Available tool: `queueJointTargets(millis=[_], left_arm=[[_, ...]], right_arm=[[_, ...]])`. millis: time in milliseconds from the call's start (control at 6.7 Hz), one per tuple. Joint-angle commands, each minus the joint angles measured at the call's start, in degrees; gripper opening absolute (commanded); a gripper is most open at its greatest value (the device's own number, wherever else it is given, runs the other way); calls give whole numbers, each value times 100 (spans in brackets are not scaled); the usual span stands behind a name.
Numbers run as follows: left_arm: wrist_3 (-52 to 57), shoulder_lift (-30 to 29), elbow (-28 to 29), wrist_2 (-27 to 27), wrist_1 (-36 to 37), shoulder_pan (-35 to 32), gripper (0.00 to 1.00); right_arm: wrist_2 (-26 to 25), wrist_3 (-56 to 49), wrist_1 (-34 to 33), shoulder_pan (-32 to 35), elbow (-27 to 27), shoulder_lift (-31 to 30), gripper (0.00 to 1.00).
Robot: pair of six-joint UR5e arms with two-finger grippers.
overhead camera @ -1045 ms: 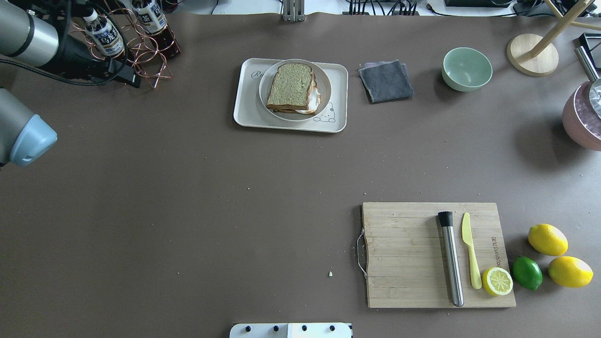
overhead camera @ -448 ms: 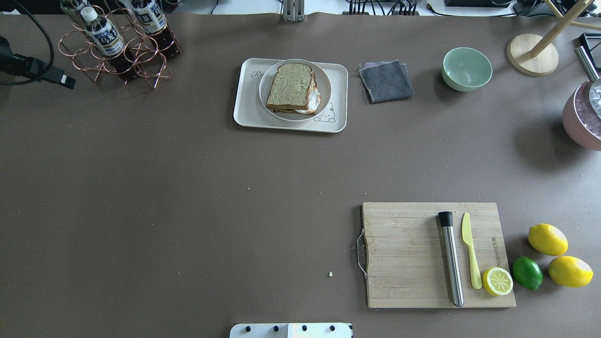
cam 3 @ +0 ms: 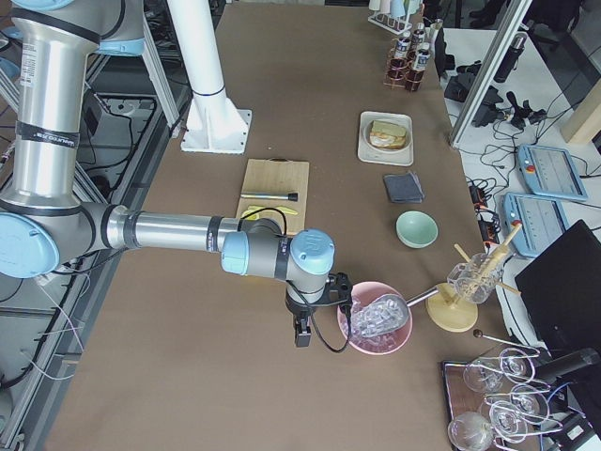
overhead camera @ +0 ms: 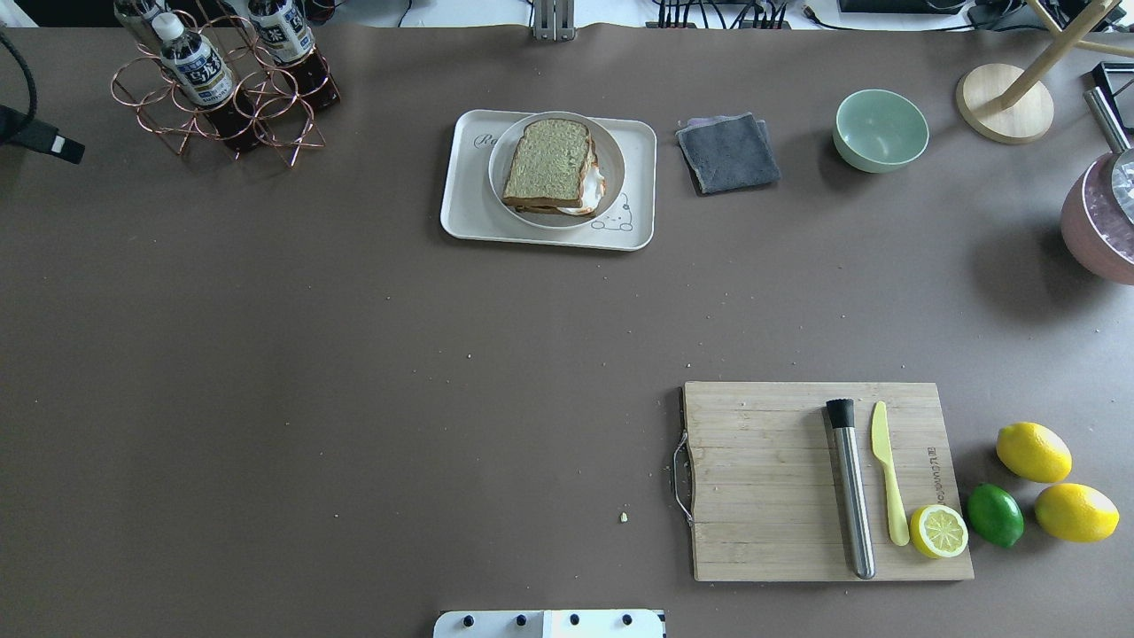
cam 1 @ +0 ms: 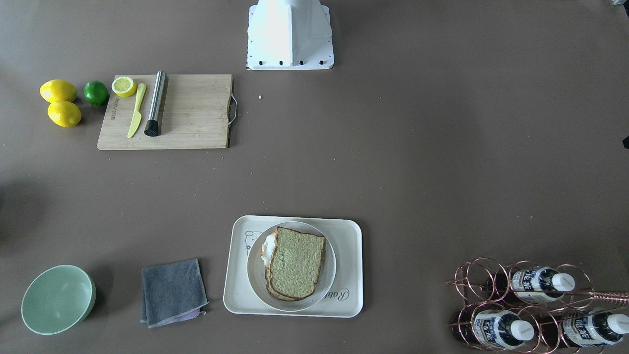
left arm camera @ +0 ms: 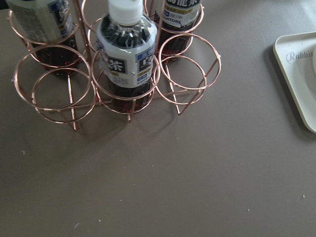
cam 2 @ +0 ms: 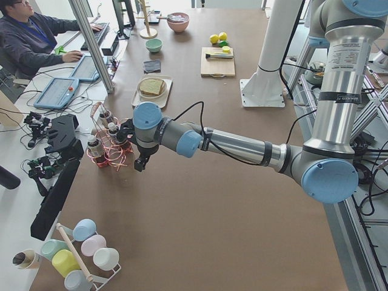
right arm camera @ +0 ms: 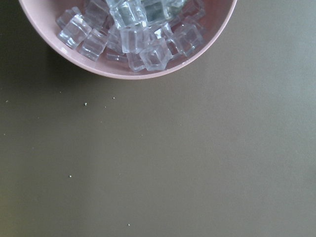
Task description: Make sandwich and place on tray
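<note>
The sandwich (overhead camera: 547, 164), two wholegrain slices with white egg showing at its edge, lies on a round white plate (overhead camera: 613, 168). The plate stands on the cream tray (overhead camera: 461, 213) at the far middle of the table. Both also show in the front-facing view, the sandwich (cam 1: 297, 263) on the tray (cam 1: 350, 236). The tray's corner shows in the left wrist view (left arm camera: 296, 64). My left gripper (cam 2: 140, 165) hangs beside the bottle rack, far from the tray. My right gripper (cam 3: 301, 336) hangs beside the pink bowl. Both show only in side views, and both are open.
A copper rack of tea bottles (overhead camera: 221, 89) stands at the far left. A grey cloth (overhead camera: 728, 152), a green bowl (overhead camera: 881, 130) and a pink bowl of ice (right arm camera: 133, 34) lie right of the tray. A wooden cutting board (overhead camera: 771, 478) carries a muddler, knife and lemon half.
My left arm has pulled back leftward out of the overhead view; only a black cable end remains at the left edge. The sandwich, plate and tray have not moved.
</note>
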Motion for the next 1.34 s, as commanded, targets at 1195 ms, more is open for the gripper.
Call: queueJointTargets(millis=[1195], left_arm=[[1085,914,309,855,234,-284,98]], right_arm=[[0,0,0,2,9,12,100]])
